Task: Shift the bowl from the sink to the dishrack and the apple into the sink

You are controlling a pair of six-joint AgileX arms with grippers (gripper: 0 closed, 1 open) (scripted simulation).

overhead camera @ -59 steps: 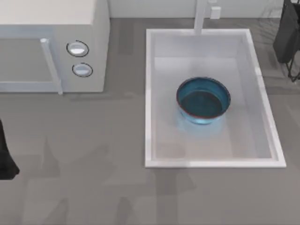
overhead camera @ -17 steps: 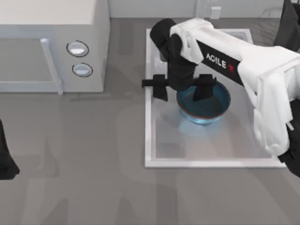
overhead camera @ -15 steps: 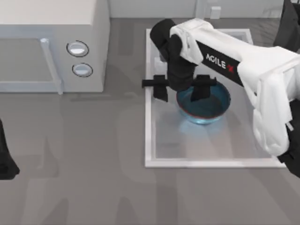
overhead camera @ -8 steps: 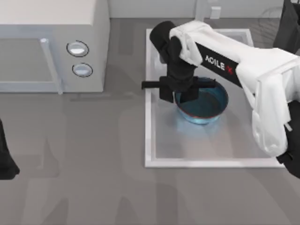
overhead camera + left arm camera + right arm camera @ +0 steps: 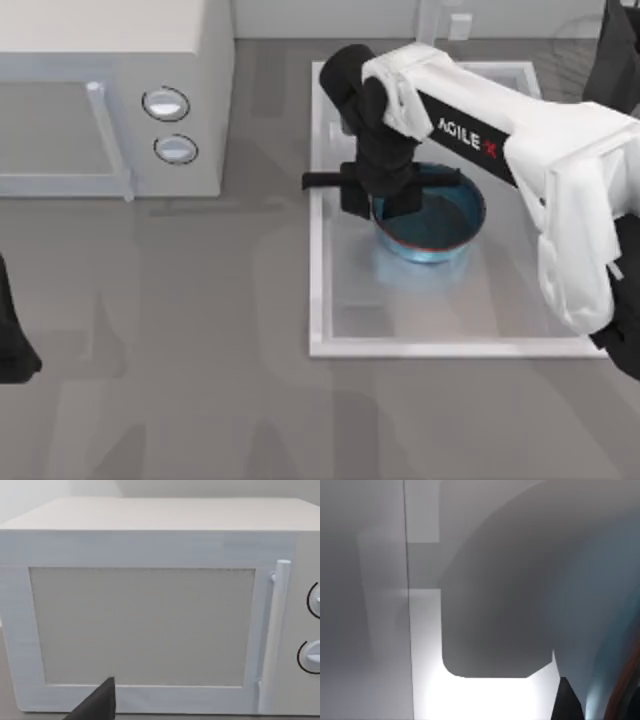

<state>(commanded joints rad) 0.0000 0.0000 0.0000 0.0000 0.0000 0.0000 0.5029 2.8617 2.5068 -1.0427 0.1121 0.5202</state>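
The glossy blue bowl (image 5: 440,218) with its reddish-brown rim sits in the white sink (image 5: 322,250), toward the basin's middle. My right arm reaches in from the right, and my right gripper (image 5: 378,198) is shut on the bowl's left rim, one finger inside and one outside. Up close in the right wrist view are the bowl's blue wall (image 5: 602,605) and one dark fingertip (image 5: 567,702). The dishrack (image 5: 612,60) is a dark wire frame at the far right corner, cut by the edge. The apple is out of view. My left arm (image 5: 12,340) stays parked at the left edge.
A white microwave (image 5: 110,90) with two round knobs stands at the back left and faces the left wrist camera (image 5: 150,625). The faucet post (image 5: 430,25) rises behind the sink. Grey counter lies in front of the sink and the microwave.
The right arm came in over the sink. Earlier its fingers stood wide apart across the bowl's left rim. They have since closed on the rim, and the bowl shifted slightly left.
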